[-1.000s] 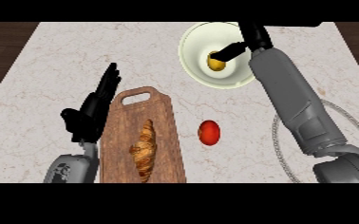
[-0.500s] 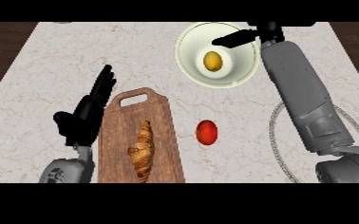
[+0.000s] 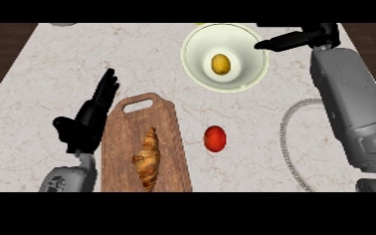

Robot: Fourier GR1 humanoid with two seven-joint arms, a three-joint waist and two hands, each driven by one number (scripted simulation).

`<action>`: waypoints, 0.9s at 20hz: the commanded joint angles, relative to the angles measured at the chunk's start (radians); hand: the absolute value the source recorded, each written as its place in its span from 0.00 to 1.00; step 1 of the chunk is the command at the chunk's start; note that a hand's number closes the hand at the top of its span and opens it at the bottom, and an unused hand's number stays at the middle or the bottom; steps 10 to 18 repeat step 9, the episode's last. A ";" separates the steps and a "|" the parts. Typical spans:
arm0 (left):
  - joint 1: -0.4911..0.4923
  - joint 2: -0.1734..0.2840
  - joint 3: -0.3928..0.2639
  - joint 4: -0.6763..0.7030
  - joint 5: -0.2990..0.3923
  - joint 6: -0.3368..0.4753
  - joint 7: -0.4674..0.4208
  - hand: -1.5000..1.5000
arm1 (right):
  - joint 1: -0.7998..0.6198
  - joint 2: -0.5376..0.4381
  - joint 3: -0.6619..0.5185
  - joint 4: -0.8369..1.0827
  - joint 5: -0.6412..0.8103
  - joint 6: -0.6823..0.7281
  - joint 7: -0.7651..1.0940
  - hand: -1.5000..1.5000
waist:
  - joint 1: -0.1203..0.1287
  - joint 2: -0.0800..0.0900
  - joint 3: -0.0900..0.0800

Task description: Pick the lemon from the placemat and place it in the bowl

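Note:
A yellow lemon (image 3: pixel 221 64) lies inside the pale bowl (image 3: pixel 198 45) at the counter's far middle. My right hand (image 3: pixel 295 40) hovers just right of the bowl's rim, fingers straight, holding nothing and apart from the lemon. My left hand (image 3: pixel 92 112) rests open at the lower left, fingers pointing up, beside the wooden board. The grey rim of a placemat (image 3: pixel 292 144) shows at the right, mostly hidden under my right forearm.
A wooden cutting board (image 3: pixel 121 147) with a croissant (image 3: pixel 148 158) on it lies at the lower middle. A red tomato (image 3: pixel 214 138) sits on the counter right of the board. Dark floor shows past the counter's left edge.
My right hand has let go of the lemon, drawn back out of the bowl and moved right. The lemon now lies alone in the bowl. The left hand has barely moved.

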State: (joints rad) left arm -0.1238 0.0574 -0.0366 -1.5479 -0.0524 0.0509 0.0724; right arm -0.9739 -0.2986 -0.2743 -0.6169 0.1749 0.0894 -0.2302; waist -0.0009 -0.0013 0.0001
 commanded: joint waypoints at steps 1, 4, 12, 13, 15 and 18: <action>-0.033 0.025 0.052 0.032 0.043 -0.028 -0.004 0.50 | 0.114 -0.041 -0.008 -0.092 -0.064 0.148 -0.026 0.00 | -0.010 -0.002 0.000; -0.031 -0.019 -0.003 0.029 -0.015 0.013 -0.012 0.50 | 0.131 -0.026 0.006 -0.127 -0.072 0.137 -0.009 0.00 | 0.001 0.001 0.000; -0.026 -0.010 -0.005 0.024 -0.020 -0.001 -0.002 0.50 | 0.240 -0.049 0.024 -0.245 -0.094 0.188 0.006 0.00 | -0.001 0.000 0.000; -0.026 -0.010 -0.005 0.024 -0.020 -0.001 -0.002 0.50 | 0.240 -0.049 0.024 -0.245 -0.094 0.188 0.006 0.00 | -0.001 0.000 0.000; -0.026 -0.010 -0.005 0.024 -0.020 -0.001 -0.002 0.50 | 0.240 -0.049 0.024 -0.245 -0.094 0.188 0.006 0.00 | -0.001 0.000 0.000; -0.026 -0.010 -0.005 0.024 -0.020 -0.001 -0.002 0.50 | 0.240 -0.049 0.024 -0.245 -0.094 0.188 0.006 0.00 | -0.001 0.000 0.000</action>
